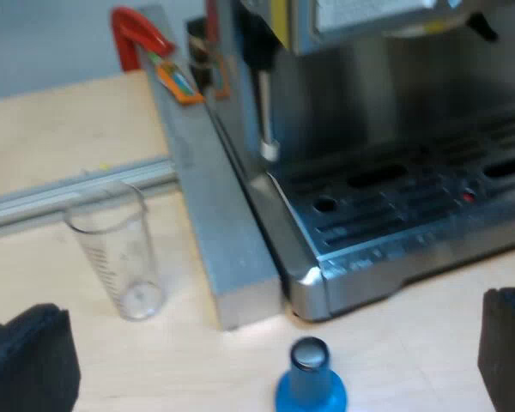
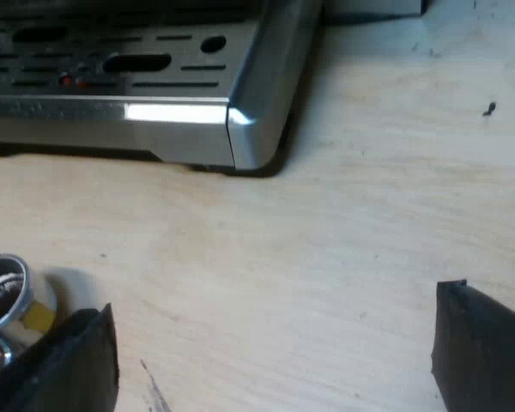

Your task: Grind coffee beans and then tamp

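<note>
My left gripper [image 1: 275,365] is open, its two black fingers [image 1: 26,360] wide apart above the wooden table. The blue tamper [image 1: 310,384] stands upright on the table between them, just before the espresso machine's drip tray [image 1: 395,223]. A clear measuring glass [image 1: 118,249] stands upright by the grey block beside the machine. My right gripper [image 2: 275,360] is open over bare wood near a corner of the drip tray [image 2: 240,129]. The metal holder's basket [image 2: 4,296] lies on the table next to one right finger [image 2: 60,365], which hides its handle.
A grey metal block [image 1: 215,223] runs along the machine's side, with an aluminium rail [image 1: 60,197] meeting it. A red clamp [image 1: 137,34] and orange tags sit at the block's far end. The steam wand [image 1: 264,103] hangs over the tray.
</note>
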Controlling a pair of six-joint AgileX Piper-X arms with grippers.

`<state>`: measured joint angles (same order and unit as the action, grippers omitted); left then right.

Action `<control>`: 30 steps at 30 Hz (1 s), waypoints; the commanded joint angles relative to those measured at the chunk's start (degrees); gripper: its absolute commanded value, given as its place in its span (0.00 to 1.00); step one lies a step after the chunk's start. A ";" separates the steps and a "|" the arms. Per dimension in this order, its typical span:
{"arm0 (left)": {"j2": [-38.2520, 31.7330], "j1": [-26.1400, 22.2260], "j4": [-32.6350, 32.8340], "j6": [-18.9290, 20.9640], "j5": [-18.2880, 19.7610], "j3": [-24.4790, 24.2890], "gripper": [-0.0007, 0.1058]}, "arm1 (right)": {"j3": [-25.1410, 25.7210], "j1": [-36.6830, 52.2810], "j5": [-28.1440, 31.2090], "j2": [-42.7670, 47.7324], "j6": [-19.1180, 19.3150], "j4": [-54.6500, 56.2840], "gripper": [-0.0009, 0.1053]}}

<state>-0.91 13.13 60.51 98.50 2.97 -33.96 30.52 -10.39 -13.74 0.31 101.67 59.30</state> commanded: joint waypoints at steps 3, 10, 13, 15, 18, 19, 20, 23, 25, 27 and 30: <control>-7.77 -0.01 -0.86 0.65 0.74 1.47 0.91 | -0.19 0.04 -0.21 2.73 0.07 0.05 0.72; -7.80 -0.01 -0.86 0.65 0.74 3.57 0.91 | -0.19 0.04 -0.21 2.73 0.07 0.05 0.72; -7.80 -0.01 -1.82 0.65 0.74 4.32 0.91 | -0.19 0.04 -0.21 2.73 0.07 0.05 0.72; -7.80 -0.01 -2.01 0.65 0.74 4.36 0.91 | -0.19 0.04 -0.21 2.73 0.07 0.05 0.72; -7.80 -0.01 -2.02 0.52 0.74 4.36 0.91 | -0.19 0.04 -0.21 2.73 0.07 0.05 0.72; -7.80 -0.01 -2.13 0.52 0.74 4.36 0.91 | -0.19 0.04 -0.21 2.73 0.07 0.05 0.72; -7.80 -0.01 -2.13 0.52 0.74 4.36 0.91 | -0.19 0.04 -0.21 2.73 0.07 0.05 0.72; -7.80 -0.01 -2.10 0.52 0.74 4.36 0.91 | -0.19 0.04 -0.21 2.73 0.07 0.05 0.72; -7.80 -0.01 -2.10 0.52 0.74 4.36 0.91 | -0.19 0.04 -0.21 2.73 0.07 0.05 0.72; -7.80 -0.49 -2.10 0.52 0.74 4.36 0.91 | -0.19 0.04 -0.21 2.73 0.07 0.05 0.72; -7.80 -3.11 -2.10 0.52 0.74 4.46 0.91 | -0.19 0.04 -0.21 2.73 0.07 0.05 0.72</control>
<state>-0.76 10.45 59.45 98.50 3.33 -29.47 30.22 -10.39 -13.74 0.31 101.67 59.30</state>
